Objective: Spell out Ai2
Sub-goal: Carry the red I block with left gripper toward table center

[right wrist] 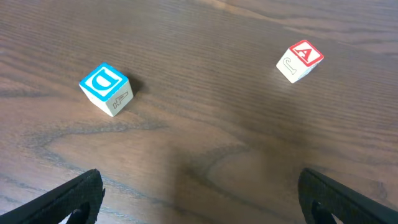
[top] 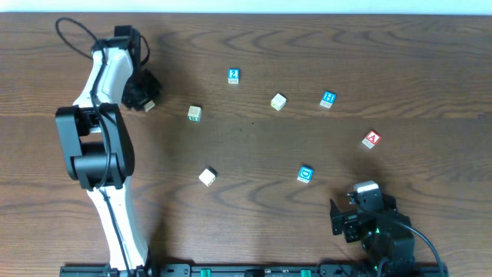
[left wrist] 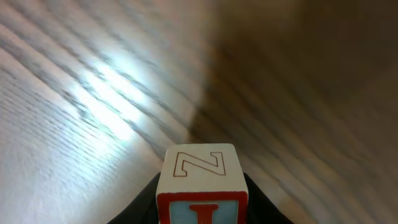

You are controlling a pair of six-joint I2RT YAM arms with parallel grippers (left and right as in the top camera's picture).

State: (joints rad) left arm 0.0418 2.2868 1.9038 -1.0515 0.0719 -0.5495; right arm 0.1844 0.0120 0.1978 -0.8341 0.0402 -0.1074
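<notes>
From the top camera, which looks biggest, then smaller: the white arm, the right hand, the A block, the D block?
White arm
Right hand
A block and D block: they look alike, so I won't rank them.

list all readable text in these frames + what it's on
"Z": top of held block in left fingers
"I": its front face, partly cut off
"A": red A block
"D": blue D block
"2": blue 2 block
"H": blue H block
Side faces of A and D blocks: too faint to read.
Three pale blocks: too small to read.
</notes>
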